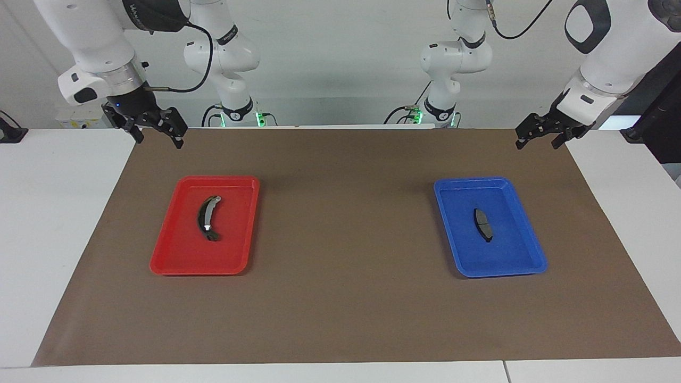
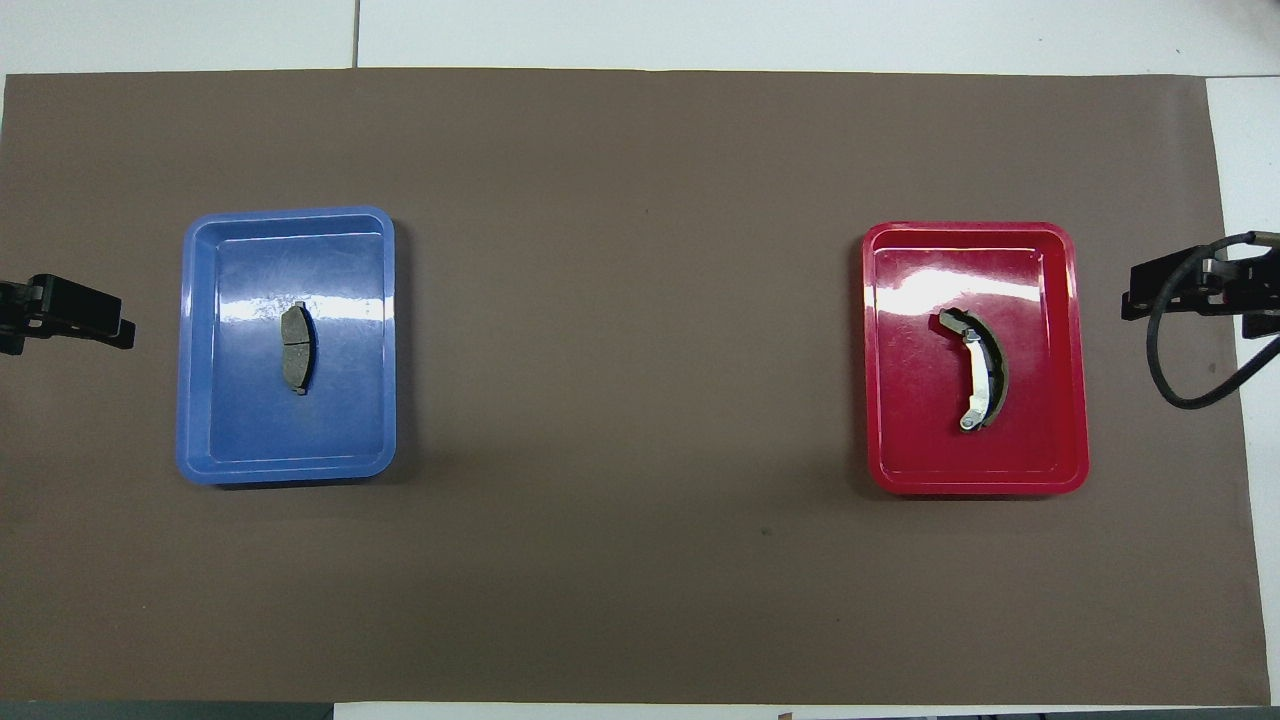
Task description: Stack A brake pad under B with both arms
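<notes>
The short dark-grey A brake pad point(image 1: 483, 224) is lying in the blue tray point(image 1: 524, 263) and crescent-shaped silver-stripped B point(image 1: 208, 218) in the red tray point(image 1: 173, 260), apart at the table's ends, each awaiting its own arm, while the left gripper point(image 1: 537, 137) and right gripper point(image 1: 158, 134) are hanging spread near the mat's left and right edges.

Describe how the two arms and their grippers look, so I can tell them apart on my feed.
Both arms are glossy white with rounded joints, dark bands and black cables. The right gripper is black with two fingers, under a silver wrist ring. The left gripper is the same black two-finger type on a white wrist.
</notes>
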You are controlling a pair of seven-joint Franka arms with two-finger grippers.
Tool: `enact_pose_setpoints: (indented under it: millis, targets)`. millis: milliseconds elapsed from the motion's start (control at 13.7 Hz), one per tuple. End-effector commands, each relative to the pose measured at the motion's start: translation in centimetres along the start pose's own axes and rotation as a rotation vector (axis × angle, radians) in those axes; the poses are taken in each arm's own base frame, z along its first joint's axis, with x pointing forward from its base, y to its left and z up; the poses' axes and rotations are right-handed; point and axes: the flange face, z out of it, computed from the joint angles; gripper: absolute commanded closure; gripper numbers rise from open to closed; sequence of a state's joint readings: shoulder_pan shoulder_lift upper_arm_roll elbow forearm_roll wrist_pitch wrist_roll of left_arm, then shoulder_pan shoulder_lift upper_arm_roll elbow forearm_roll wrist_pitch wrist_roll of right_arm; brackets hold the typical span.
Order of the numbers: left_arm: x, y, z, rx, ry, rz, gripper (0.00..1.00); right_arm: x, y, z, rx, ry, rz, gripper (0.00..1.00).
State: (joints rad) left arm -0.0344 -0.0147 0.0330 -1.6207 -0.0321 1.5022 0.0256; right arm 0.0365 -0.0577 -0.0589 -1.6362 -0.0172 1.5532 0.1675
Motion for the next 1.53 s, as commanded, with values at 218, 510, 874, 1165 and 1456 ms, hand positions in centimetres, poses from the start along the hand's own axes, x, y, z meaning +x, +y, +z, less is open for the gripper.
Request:
enact_pose_setpoints:
  millis: [218,510,874,1165,1456]
  targets:
    - [-0.4,0.6,1.4,0.014,0.082,-0.007,0.01,-0.1,0.5,-0.3,0.004,-0.008,-0.013,0.01]
    - [0.2,0.5,5.3,0.014,0.12,-0.007,0.01,-0.1,0.5,-0.3,0.004,-0.008,-0.013,0.01]
    - [0.8,1.0,14.9,0.017,0.158,0.005,0.01,-0.1,0.5,-0.2,0.004,-0.009,-0.013,0.01]
    - [0.7,0.9,19.5,0.018,0.151,0.004,0.02,-0.1,0.5,-0.2,0.004,-0.009,-0.013,0.01]
    - [2.2,0.9,22.2,0.02,0.164,0.006,0.02,-0.1,0.5,-0.3,0.004,-0.006,-0.013,0.01]
